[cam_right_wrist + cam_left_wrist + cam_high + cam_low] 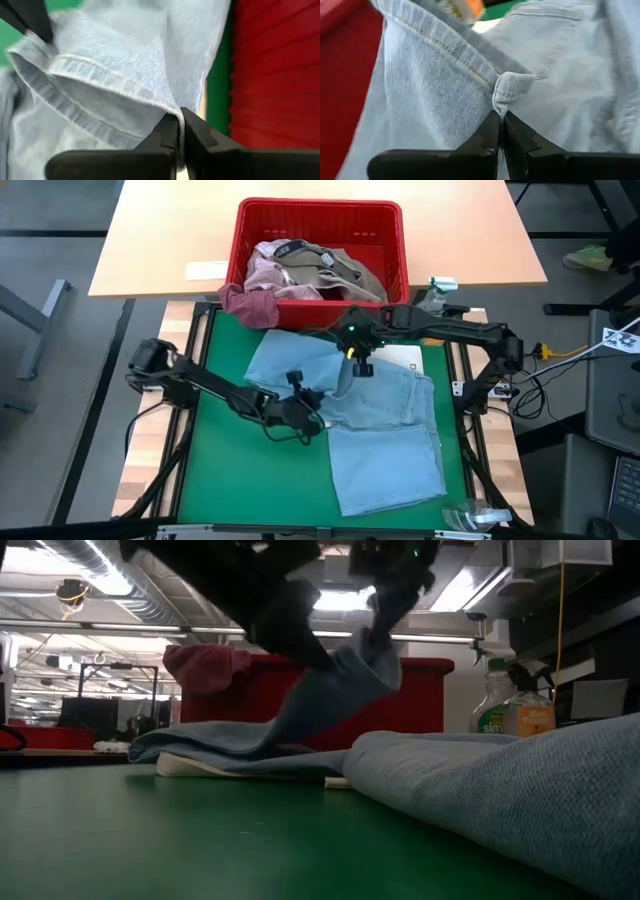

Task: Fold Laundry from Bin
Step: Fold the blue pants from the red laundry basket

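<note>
Two grippers clamp the light blue denim jeans (385, 435) at the hem: left gripper (500, 131), right gripper (178, 131). Cloth lies at six o'clock of the red bin (320, 210) (remaining laundry inside). Soft, floppy, probably heavyish; grip seams.

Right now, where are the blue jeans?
In the high view the light blue jeans lie on the green mat, just in front of the red bin. The left gripper and right gripper pinch their waist end.
</note>
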Action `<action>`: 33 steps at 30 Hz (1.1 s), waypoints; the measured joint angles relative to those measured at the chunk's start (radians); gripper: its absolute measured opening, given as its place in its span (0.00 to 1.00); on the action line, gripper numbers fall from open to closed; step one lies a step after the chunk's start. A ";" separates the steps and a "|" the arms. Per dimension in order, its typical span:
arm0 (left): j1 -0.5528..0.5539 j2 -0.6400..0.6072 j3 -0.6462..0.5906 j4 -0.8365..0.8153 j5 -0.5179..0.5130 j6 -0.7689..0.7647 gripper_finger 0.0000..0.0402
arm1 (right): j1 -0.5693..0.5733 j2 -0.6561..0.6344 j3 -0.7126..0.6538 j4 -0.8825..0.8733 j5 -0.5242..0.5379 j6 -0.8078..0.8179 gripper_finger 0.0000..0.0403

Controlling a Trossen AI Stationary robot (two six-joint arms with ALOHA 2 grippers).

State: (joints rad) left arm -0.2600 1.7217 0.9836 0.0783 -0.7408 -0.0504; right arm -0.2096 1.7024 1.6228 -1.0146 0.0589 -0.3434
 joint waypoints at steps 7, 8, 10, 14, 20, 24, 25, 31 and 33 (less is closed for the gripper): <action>0.000 0.093 0.000 0.113 0.092 -0.001 0.02 | 0.000 0.001 -0.118 0.001 0.000 -0.001 0.04; 0.000 0.094 0.000 0.111 0.111 -0.001 0.02 | 0.000 0.001 -0.131 0.002 0.000 -0.001 0.04; 0.000 0.093 -0.001 0.113 0.149 -0.002 0.03 | 0.000 0.001 -0.155 0.005 0.000 -0.001 0.05; -0.003 0.093 -0.001 0.112 0.176 -0.003 0.07 | 0.000 0.001 -0.194 0.030 0.000 -0.001 0.05; -0.003 0.093 -0.001 0.115 0.242 -0.004 0.16 | 0.000 0.001 -0.218 0.069 0.000 -0.001 0.05; -0.004 0.093 -0.001 0.118 0.270 -0.027 0.24 | 0.000 0.001 -0.218 0.072 0.012 -0.001 0.05; -0.004 0.092 -0.001 0.118 0.269 -0.055 0.26 | 0.000 0.001 -0.218 0.071 0.021 -0.002 0.05; 0.007 0.054 0.000 0.115 0.254 -0.159 0.34 | 0.000 0.001 -0.218 0.070 0.037 -0.002 0.05; 0.012 0.024 0.000 0.100 0.244 -0.160 0.35 | 0.000 0.001 -0.218 0.066 0.037 -0.002 0.06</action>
State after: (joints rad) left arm -0.2477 1.7462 0.9840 0.1786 -0.4967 -0.2104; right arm -0.2096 1.7035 1.4044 -0.9490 0.0958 -0.3450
